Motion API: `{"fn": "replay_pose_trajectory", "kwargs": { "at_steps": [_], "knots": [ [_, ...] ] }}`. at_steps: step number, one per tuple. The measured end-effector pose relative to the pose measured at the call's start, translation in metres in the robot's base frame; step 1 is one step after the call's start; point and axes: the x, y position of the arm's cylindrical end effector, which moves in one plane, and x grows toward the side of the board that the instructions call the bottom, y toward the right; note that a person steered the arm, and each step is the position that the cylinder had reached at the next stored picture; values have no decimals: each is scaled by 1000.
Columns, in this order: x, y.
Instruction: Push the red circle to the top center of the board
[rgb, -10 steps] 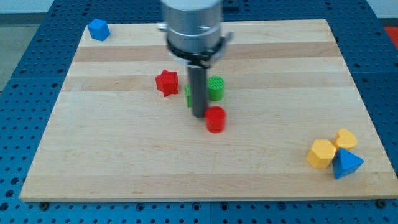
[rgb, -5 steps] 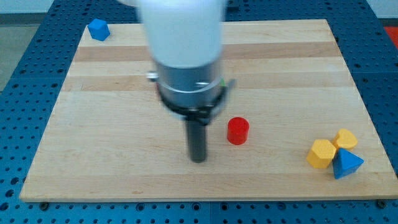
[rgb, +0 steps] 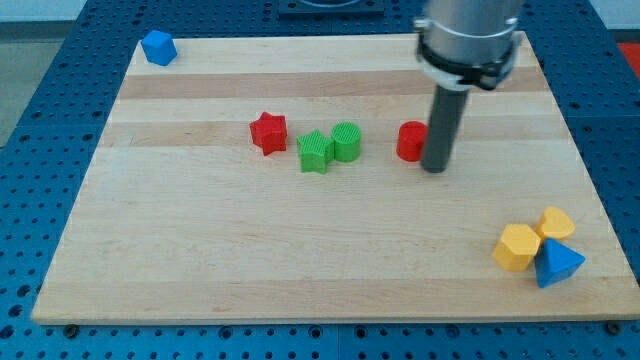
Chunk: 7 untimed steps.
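Standing at the right flank of the red circle (rgb: 410, 141), touching it, my tip (rgb: 434, 168) (a bare rod, no jaws to speak of) seemed set to nudge it left toward centre, the board (rgb: 200, 250)'s far edge beyond.

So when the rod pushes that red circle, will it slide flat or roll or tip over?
Probably slides flat: the red circle looks squat, standing on its flat end on the wooden board. It seems light and rigid. My tip, touching its right side, could make it veer.
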Motion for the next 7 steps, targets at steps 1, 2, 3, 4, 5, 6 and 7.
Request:
{"fn": "replay_pose_trajectory", "kwargs": {
  "at_steps": [1, 2, 3, 4, 5, 6, 7],
  "knots": [
    [-23, -1],
    [-30, -42],
    [-23, -40],
    [-10, -42],
    [-10, -64],
    [-23, -91],
    [-61, -93]
  ]
}}
